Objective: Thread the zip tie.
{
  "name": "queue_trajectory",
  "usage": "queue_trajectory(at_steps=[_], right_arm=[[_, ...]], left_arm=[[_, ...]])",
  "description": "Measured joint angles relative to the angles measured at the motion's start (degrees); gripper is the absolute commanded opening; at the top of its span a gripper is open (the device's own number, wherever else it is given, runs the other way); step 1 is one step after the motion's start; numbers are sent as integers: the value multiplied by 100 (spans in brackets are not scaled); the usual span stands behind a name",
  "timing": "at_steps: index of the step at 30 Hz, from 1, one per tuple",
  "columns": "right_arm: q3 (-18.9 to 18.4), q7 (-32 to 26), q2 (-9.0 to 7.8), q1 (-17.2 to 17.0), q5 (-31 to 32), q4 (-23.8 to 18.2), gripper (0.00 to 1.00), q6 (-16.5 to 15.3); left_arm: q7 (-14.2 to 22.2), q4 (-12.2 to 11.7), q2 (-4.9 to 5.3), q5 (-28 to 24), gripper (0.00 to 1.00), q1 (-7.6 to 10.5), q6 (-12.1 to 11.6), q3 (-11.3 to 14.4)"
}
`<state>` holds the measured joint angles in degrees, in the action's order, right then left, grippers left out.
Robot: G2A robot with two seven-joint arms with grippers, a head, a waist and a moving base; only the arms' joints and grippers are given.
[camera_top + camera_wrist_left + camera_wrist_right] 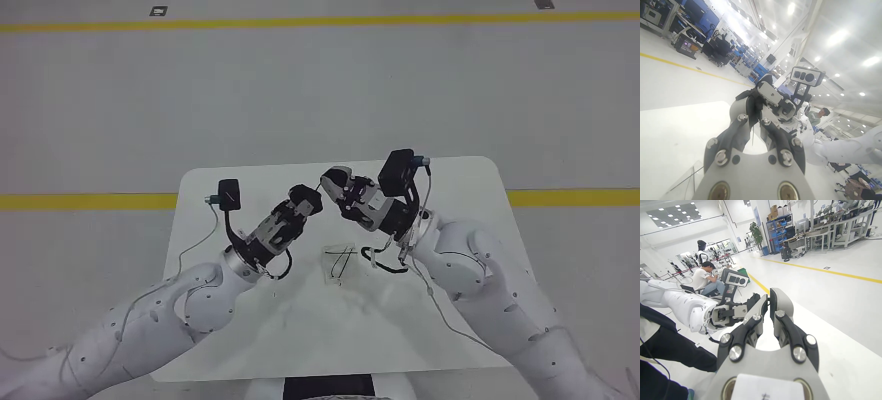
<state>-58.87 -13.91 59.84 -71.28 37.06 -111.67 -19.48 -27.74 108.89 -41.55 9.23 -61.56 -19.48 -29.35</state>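
Both grippers meet tip to tip above the back middle of the white table (450, 200). My left gripper (306, 197), its fingers wrapped in black tape, is shut on a thin black zip tie (753, 135) whose strand hangs down between the fingers in the left wrist view. My right gripper (333, 183) faces it closely, and its jaws are closed at the tips on a small dark piece of the tie (768, 300). In the right wrist view the left gripper (753, 298) sits just behind the right gripper (769, 296).
Loose black zip ties (338, 262) lie on the table below and in front of the grippers. Bare tabletop lies left and right of the arms. Grey floor with yellow lines surrounds the table.
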Motion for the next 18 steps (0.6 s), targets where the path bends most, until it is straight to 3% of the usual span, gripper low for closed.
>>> queue_trajectory(at_steps=[10,11,12,18], right_arm=[[30,71,-24,26,-41,28,0,0],[36,79,-29,33,-39,25,23,0],[41,92,-32,37,-36,23,100,0],[11,166,-58,54,-60,77,100,0]], left_arm=[[16,-48,-45,-3,0,-79,0,-106],[16,-69,-48,23,0,-83,0,-128],[10,-95,-50,66,0,-85,0,-145],[-8,-324,-60,406,0,-117,0,-240]])
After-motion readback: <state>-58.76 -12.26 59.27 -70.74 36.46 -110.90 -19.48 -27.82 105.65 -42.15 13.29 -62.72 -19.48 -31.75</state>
